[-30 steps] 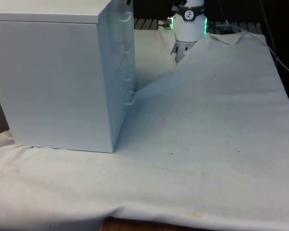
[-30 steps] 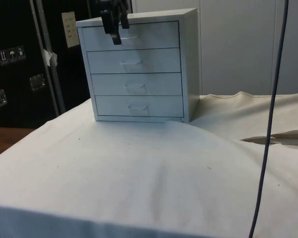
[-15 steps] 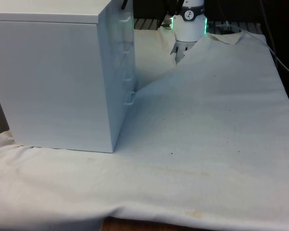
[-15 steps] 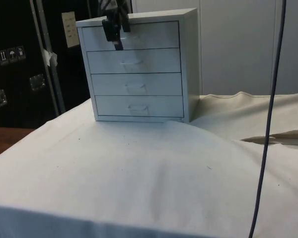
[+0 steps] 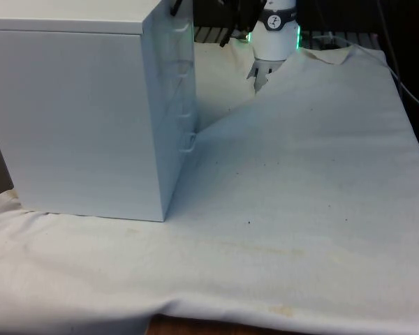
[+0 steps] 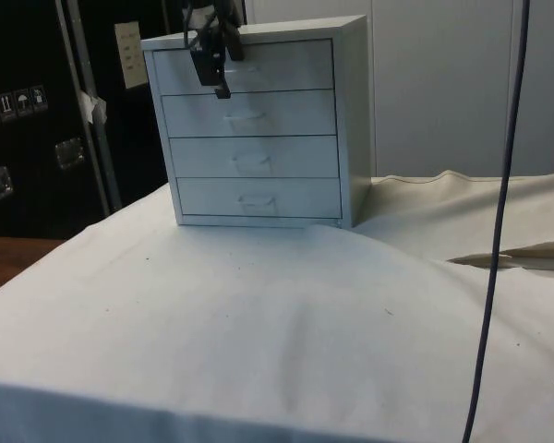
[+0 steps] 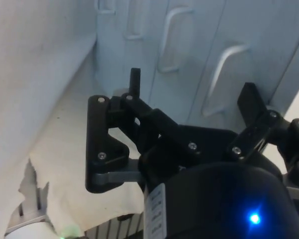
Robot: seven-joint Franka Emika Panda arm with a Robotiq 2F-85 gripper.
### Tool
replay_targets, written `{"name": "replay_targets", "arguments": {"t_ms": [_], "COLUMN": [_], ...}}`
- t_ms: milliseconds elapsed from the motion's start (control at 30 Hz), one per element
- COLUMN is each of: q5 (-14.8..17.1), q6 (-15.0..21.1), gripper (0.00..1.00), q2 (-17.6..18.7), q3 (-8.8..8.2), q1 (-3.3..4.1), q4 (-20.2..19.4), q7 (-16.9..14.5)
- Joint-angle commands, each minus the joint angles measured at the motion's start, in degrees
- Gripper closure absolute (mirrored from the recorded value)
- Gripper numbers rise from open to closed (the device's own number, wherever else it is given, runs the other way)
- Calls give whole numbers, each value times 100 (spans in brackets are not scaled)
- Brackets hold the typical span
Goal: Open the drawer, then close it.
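Hovering claw (image 6: 212, 69) released, fingers spread before top drawer (image 6: 245, 67) handle (image 7: 222, 79), probably lining up for pull; drawers all shut.

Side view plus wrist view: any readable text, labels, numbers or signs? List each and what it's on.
No text can be read.
Beige sheet on the dark cabinet: printed lines, too small to read.
Pictogram stickers on the same cabinet: small symbols, not legible.
White sticker on the tool: fine print, too blurred to read.
Chest of drawers: no markings.
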Motion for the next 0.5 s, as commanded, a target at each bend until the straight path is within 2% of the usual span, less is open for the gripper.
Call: {"name": "replay_targets", "arguments": {"t_ms": [0, 33, 67, 200, 300, 333, 467], "q5": [-115, -34, -143, -275, -355, -292, -413], "q6": [103, 0, 103, 143, 160, 69, 183], "gripper": [0, 0, 0, 0, 0, 0, 0], "q2": [11, 6, 17, 46, 63, 57, 74], "q3": [-29, 0, -23, -11, 0, 23, 34], "q1": [23, 6, 29, 40, 57, 46, 69], "q4": [-40, -6, -52, -103, -132, -97, -172], "q7": [92, 40, 126, 298, 413, 367, 573]}}
